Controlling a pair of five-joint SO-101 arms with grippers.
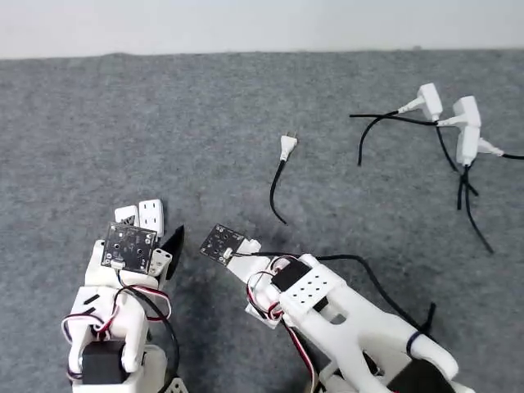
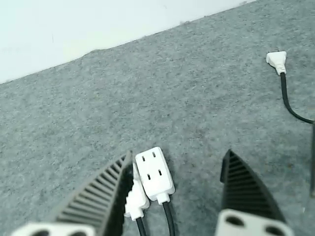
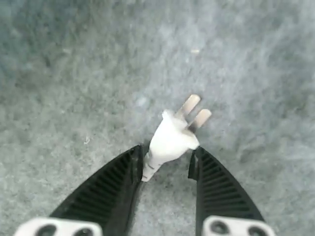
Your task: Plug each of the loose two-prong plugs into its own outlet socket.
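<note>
My right gripper (image 3: 167,152) is part open around a white two-prong plug (image 3: 172,138), whose prongs point away over the grey carpet. My left gripper (image 2: 179,157) is open, low over the carpet. A white outlet socket (image 2: 154,172) on a black cord lies between its fingers, slots up. A second white socket (image 2: 135,199) lies partly hidden behind one finger (image 2: 106,194). In the high view both sockets (image 1: 141,214) lie just ahead of the left arm at the near left. A loose white plug (image 1: 287,146) with a black cord lies mid-table, also in the left wrist view as the loose plug (image 2: 276,59).
At the far right lies a cluster of white plugs and sockets (image 1: 458,119) with tangled black cords (image 1: 467,196). The right arm's white body (image 1: 344,315) takes up the near centre. A pale wall (image 1: 246,24) bounds the carpet at the back.
</note>
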